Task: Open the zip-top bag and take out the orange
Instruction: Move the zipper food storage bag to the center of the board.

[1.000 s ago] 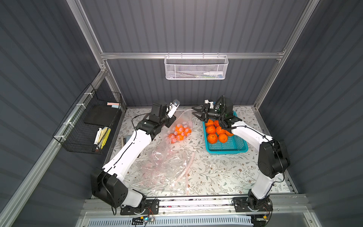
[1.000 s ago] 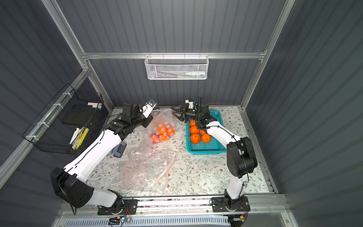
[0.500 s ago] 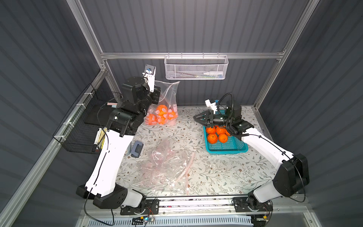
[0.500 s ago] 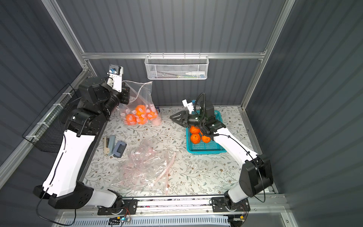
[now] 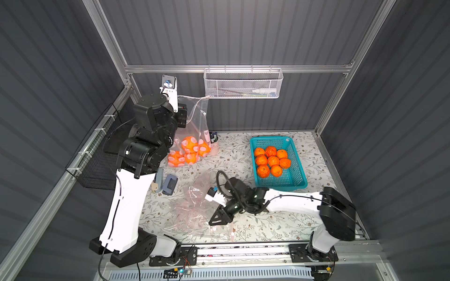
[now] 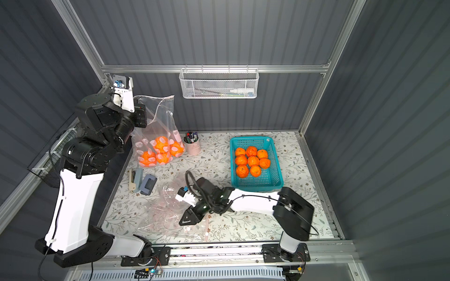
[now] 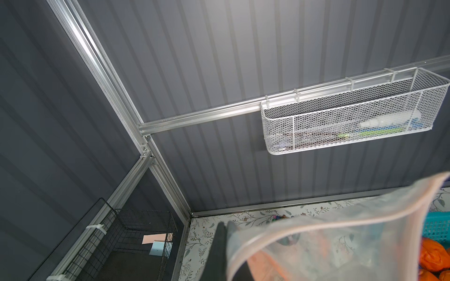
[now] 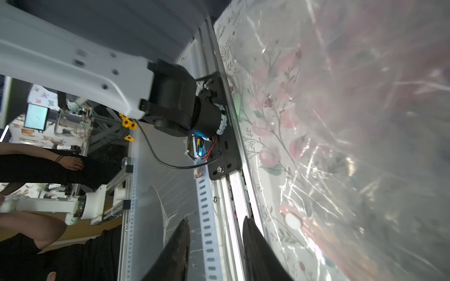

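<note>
Left gripper [image 5: 181, 117] is clamped on 1 top corner of the zip-top bag [image 5: 196, 121], with the arm raised high at the back-left. The bag hangs full length with its oranges [image 5: 190, 150] bunched at the bottom, just beside the pen cup [image 6: 192, 146]. Cannot tell whether the bottom rests on the table [image 5: 243, 226]. In the left wrist view the zip edge [image 7: 341, 222] curves away from the dark finger [image 7: 218, 243]; cannot tell whether the seal is parted. Right gripper [image 5: 215, 220] sits low near the front, over the pile of empty bags [image 5: 192, 206] and well apart from the hung bag. Its jaws are partly apart with nothing between them. Judgement: the step in hand is getting the right arm to the free lip. Lift clear of the loose film first so no empty bag snags. Approach the mouth from the side opposite the left grip, pinch only 1 layer beside the zip track, then pull level and away. Pinching both layers would keep it sealed. Avoid jerks, since the fruit's weight loads that 1 held corner. The teal basket [image 5: 282, 186], holding 8 loose oranges, looks like the drop point.
</note>
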{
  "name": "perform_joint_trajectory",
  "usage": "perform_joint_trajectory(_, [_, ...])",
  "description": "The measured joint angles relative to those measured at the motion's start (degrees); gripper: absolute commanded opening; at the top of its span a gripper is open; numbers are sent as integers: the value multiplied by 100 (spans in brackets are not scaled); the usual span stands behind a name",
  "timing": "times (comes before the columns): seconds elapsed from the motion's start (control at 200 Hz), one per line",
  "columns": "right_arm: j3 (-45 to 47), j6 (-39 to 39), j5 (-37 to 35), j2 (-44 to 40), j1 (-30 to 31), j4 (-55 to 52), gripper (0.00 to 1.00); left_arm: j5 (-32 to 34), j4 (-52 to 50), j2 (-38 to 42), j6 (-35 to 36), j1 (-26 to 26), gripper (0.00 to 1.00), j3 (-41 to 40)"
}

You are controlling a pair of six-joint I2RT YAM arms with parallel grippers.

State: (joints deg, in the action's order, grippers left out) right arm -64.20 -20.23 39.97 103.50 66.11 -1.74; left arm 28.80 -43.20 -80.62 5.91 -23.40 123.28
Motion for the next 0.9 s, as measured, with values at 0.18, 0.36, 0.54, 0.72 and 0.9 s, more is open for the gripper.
perform_joint_trajectory(0.18, [-573,251,-442,1189,90,-70,37,0,-63,24,-2,0,0,-66])
perform_joint_trajectory(0.36, [-1322,286,-920,1832,-284,-251,35,-2,-68,116,-26,0,0,-448])
perform_joint_trajectory(0.54, [-2264,160,-1078,2463,-1290,-271,33,-48,-111,315,-114,0,0,-988])
perform_joint_trajectory(0.72, [-2581,116,-905,2629,-2096,-212,34,-225,-98,568,-214,0,0,-1506])
perform_joint_trajectory(0.9, [-2017,94,-538,1956,-2173,50,37,-378,-28,839,-420,0,0,-2538])
